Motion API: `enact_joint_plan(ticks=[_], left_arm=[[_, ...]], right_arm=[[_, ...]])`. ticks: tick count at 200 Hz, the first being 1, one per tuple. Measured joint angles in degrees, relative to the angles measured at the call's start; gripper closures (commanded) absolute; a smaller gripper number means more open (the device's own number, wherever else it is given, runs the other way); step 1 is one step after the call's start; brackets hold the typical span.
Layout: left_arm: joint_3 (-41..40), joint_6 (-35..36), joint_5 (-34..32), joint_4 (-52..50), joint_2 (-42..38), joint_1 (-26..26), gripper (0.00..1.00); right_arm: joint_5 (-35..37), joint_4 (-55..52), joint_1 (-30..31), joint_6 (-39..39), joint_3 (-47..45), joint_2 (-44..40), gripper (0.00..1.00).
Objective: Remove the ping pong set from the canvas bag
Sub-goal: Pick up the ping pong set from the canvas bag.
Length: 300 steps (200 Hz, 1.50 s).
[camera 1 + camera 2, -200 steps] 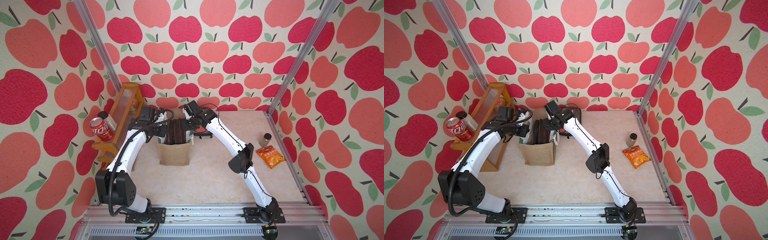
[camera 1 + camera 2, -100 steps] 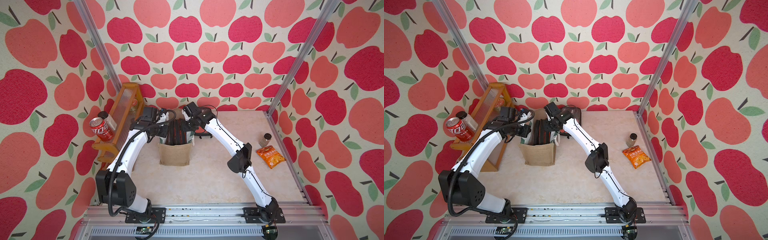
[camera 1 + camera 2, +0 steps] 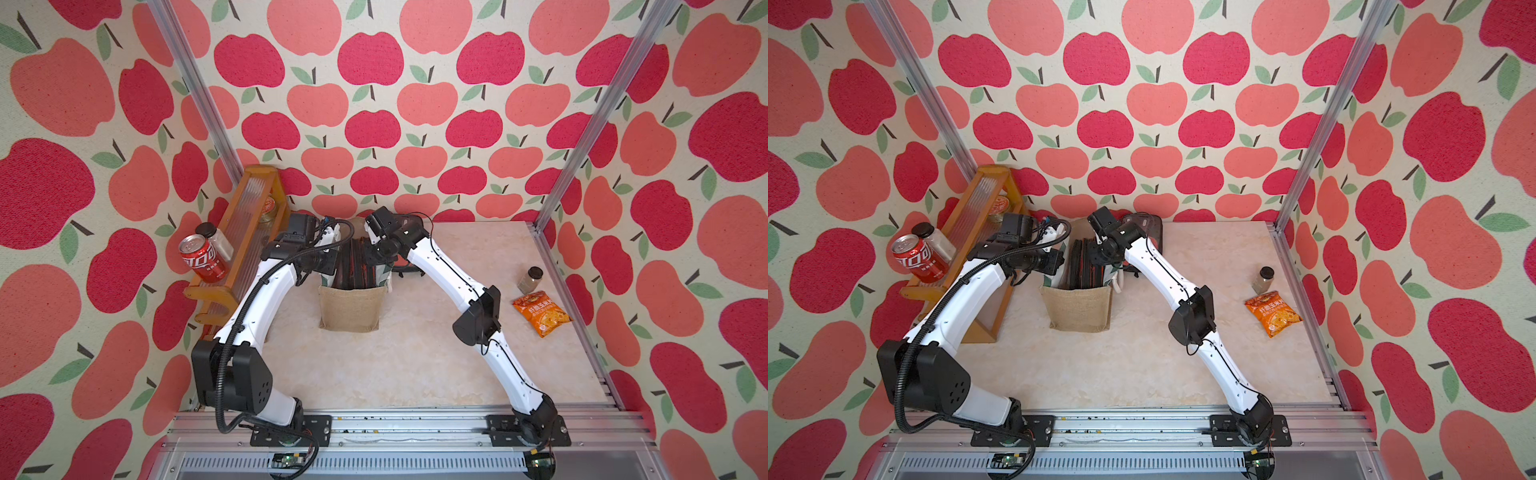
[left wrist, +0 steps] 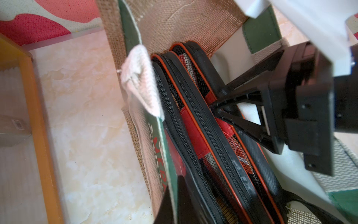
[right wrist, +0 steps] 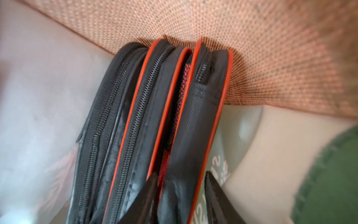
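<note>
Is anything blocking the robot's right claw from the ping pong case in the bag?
No. The right gripper is already down in the open bag, its fingers either side of one flap of the black-and-red ping pong case. Nothing visible covers the bag's open top above the case.
</note>
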Motion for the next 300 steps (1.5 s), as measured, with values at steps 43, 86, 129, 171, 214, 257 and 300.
enact_joint_plan(ticks=[43,86,129,171,214,257,300], left_arm=[[0.02,0.02,0.0,0.26,0.15,-0.7,1.0],[0.48,0.04,-0.02,0.26,0.61,-1.22,1.0],[0.55,0.04,-0.02,0.31,0.72,-1.31,1.0],[0.55,0.02,-0.04,0.63,0.76,-1.38,1.0],[0.55,0.02,-0.02,0.92,0.76,-1.51,1.0],[0.33,0.02,-0.02,1.18,0.76,-1.75,1.0],[0.33,0.0,-0.17,1.11,0.74,-1.6,1.0]], right_arm=[[-0.2,-0.48,0.09,-0.02,0.5,1.42,0.58],[-0.33,-0.83,0.59,-0.46,1.05,2.97,0.55],[-0.35,-1.29,0.83,-1.14,1.46,3.93,0.53],[-2.25,-1.77,0.76,-1.27,1.9,5.35,0.51],[-4.57,-2.19,0.0,-0.96,1.9,5.81,0.7],[-5.03,-2.23,-0.15,-0.81,1.9,5.75,1.0],[-3.78,-2.16,0.26,-0.87,0.9,4.63,1.0]])
